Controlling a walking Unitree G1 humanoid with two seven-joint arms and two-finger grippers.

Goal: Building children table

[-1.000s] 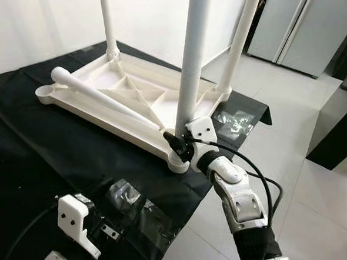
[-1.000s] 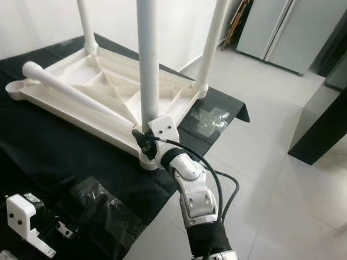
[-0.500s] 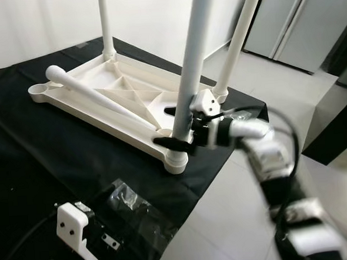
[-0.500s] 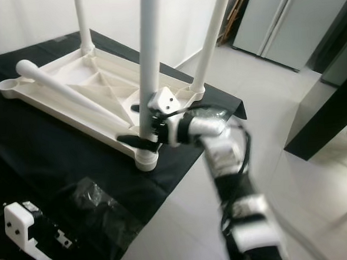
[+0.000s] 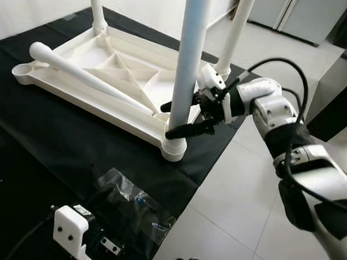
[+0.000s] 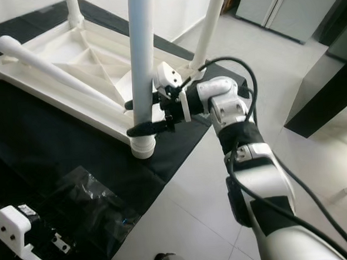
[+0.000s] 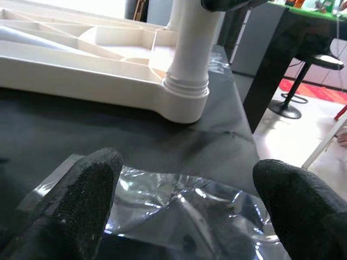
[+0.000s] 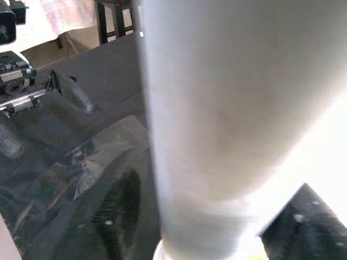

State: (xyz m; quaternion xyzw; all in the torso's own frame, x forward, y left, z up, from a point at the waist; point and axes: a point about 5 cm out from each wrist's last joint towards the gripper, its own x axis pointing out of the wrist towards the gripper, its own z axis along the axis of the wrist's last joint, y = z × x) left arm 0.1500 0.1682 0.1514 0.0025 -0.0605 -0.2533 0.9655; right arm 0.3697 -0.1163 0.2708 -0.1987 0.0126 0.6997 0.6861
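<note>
The white children's table (image 5: 72, 104) lies upside down on a black cloth (image 5: 57, 149). Three legs stand upright in its corners. A fourth, loose leg (image 5: 81, 74) lies slanted across the underside. My right gripper (image 5: 173, 119) reaches in from the right and stands open. Its two black fingers (image 5: 188, 129) straddle the near upright leg (image 5: 190, 58) just above its socket (image 5: 173, 149). In the right wrist view that leg (image 8: 211, 135) sits between the fingers; contact cannot be judged. My left gripper (image 7: 184, 216) hangs open low over a clear plastic bag (image 7: 179, 211).
The clear plastic bag (image 5: 127, 197) lies on the cloth near its front edge. White tile floor (image 5: 237, 203) lies to the right. Grey cabinet doors (image 5: 307, 10) and a dark piece of furniture (image 5: 343, 108) stand at the far right.
My right arm rose from low at the leg's socket and swung round to the right side. Its fingers now straddle the leg sideways, slightly higher. The camera also shifted.
</note>
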